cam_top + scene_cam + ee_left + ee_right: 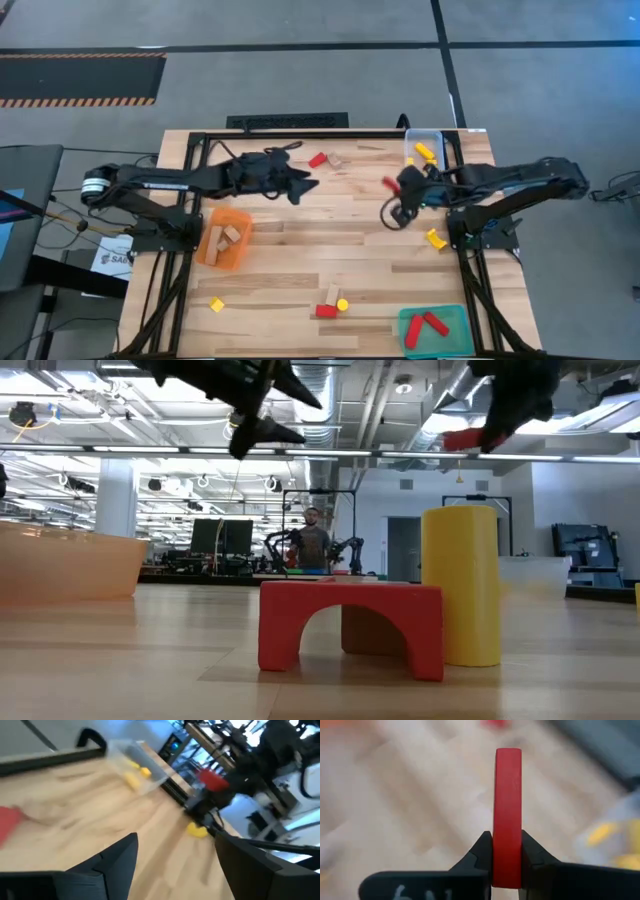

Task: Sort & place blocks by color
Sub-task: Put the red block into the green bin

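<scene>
My right gripper [392,192] is above the table's right middle, shut on a flat red block [507,805], which also shows in the low view [465,438]. Left of centre, my left gripper [303,185] hovers open and empty, its fingers [117,862] spread over bare wood. A red block [318,158] and a wooden block [335,160] lie near the far edge. Close to the near edge, a red arch [350,625] stands on its two legs beside an upright yellow cylinder [460,585]. Loose yellow blocks lie at the right [435,238] and near left [216,303]. My right gripper pinches the red block's two broad faces at its lower end [507,847] between its two fingers [481,854]. The fingers slant downward. The block sticks out past the fingertips and is lifted clear of the table.
An orange tray [212,255] with wooden blocks sits at the left. At the far right a clear tray [410,140] holds yellow blocks. A green tray [455,318] with red blocks sits at the near right. Bare wood lies across the table's middle.
</scene>
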`<state>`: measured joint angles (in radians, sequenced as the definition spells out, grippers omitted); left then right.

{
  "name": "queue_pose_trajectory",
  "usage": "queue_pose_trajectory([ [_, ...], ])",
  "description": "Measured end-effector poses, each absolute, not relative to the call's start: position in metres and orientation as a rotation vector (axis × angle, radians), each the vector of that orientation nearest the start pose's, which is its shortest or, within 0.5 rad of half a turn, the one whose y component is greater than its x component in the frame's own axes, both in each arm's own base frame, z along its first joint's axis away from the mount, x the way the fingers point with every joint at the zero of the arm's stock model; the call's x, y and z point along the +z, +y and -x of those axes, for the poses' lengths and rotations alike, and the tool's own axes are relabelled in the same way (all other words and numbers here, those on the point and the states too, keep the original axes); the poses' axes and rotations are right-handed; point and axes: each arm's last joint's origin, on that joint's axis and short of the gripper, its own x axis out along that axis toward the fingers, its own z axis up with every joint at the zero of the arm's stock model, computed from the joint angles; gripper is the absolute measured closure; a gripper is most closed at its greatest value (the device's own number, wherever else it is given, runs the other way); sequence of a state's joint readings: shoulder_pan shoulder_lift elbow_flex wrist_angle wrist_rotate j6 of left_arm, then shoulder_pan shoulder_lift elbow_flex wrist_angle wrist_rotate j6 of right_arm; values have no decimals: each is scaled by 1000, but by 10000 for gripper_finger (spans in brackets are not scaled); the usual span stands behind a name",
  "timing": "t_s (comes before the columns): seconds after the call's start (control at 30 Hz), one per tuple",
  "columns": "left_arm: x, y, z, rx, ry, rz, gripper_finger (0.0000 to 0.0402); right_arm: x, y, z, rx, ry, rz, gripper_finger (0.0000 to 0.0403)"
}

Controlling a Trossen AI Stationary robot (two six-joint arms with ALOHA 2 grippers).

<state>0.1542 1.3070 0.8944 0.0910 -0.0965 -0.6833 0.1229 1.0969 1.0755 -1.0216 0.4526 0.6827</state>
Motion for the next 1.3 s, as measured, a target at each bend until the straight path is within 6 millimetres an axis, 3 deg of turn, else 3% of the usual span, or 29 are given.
queue_pose_trajectory([
  [0.13, 289, 47, -273, 388, 288, 627, 159, 319, 37, -185, -290, 913, -439, 357],
  [0.3, 287, 42, -271, 328, 345, 566, 170, 319, 88, -175, -8, 1019, -591, 356],
  [0.5, 280, 37, -276, 292, 386, 519, 174, 303, 161, -157, 96, 1188, -696, 355],
  [0.7, 276, 37, -281, 280, 401, 467, 174, 275, 222, -142, 77, 1336, -788, 354],
  [0.97, 275, 45, -286, 276, 362, 464, 174, 242, 263, -140, 69, 1411, -806, 354],
  [1.3, 264, 58, -291, 295, 394, 532, 174, 214, 275, -143, -21, 1525, -785, 334],
])
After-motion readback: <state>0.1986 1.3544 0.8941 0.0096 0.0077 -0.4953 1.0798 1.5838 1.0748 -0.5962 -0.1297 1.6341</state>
